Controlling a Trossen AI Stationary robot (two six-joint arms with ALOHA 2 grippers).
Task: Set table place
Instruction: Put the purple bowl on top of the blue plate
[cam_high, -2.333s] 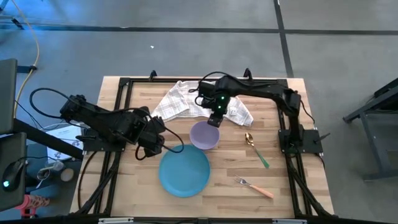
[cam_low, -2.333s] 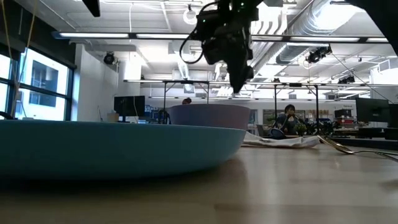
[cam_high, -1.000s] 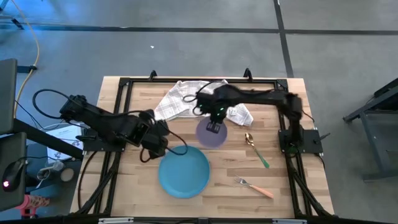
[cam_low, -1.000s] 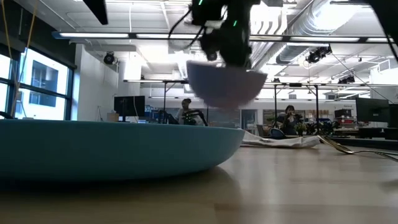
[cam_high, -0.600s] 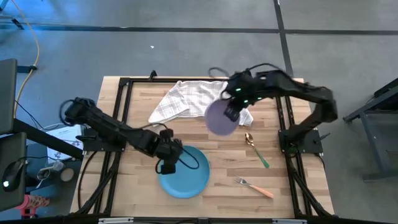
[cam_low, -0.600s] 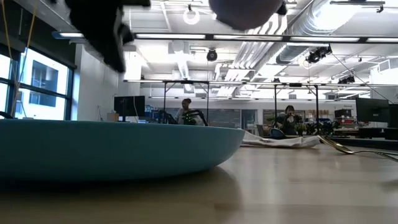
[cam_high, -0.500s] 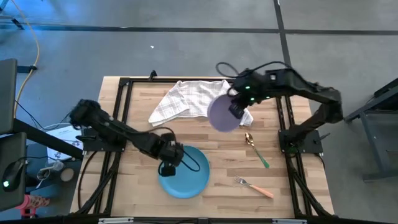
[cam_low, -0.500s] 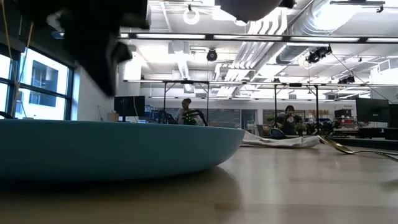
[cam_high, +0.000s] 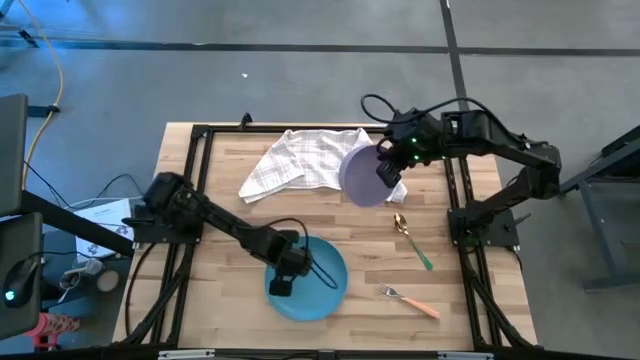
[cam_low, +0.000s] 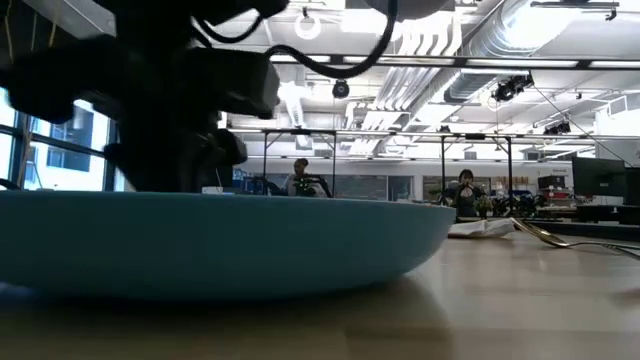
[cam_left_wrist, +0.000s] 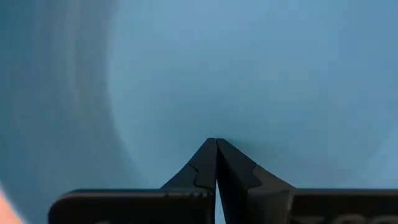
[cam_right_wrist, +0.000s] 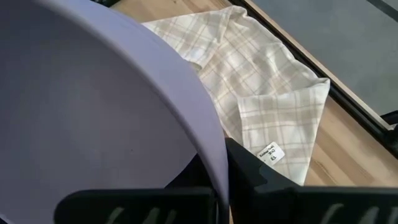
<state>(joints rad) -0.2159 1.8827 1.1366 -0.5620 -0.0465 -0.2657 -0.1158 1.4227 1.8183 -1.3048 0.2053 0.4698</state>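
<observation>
The round blue plate (cam_high: 318, 285) lies flat near the table's front middle and fills the low view (cam_low: 220, 240). My left gripper (cam_high: 282, 284) stands on its left part, shut. High above the table's far right, my right gripper (cam_high: 384, 172) is shut on the lavender bowl (cam_high: 360, 176), over the edge of the white checked cloth (cam_high: 300, 160). On the table to the plate's right lie the green-handled gold spoon (cam_high: 411, 238) and the orange-handled fork (cam_high: 408, 299). My left gripper presses its shut fingertips (cam_left_wrist: 216, 144) on the plate's inner surface (cam_left_wrist: 236, 93), left of its middle. The fingers come from above, slanting in from the table's left. The plate stays flat on the table. My right gripper pinches the bowl's rim (cam_right_wrist: 210, 146) on the side toward the table's right, with one finger (cam_right_wrist: 249, 168) outside the wall and the other hidden inside. The bowl hangs tilted, lifted clear of table and cloth.
The checked cloth (cam_right_wrist: 267, 106) lies crumpled at the far middle of the table. A black frame (cam_high: 200, 135) runs along the table's edges. Bare wood shows at the near left (cam_high: 225, 300).
My right gripper has carried the bowl up and toward the table's far right, out of the low view, and the bowl has tipped. My left gripper has gone toward the near right, onto the plate. The plate has slid a little toward the table's right.
</observation>
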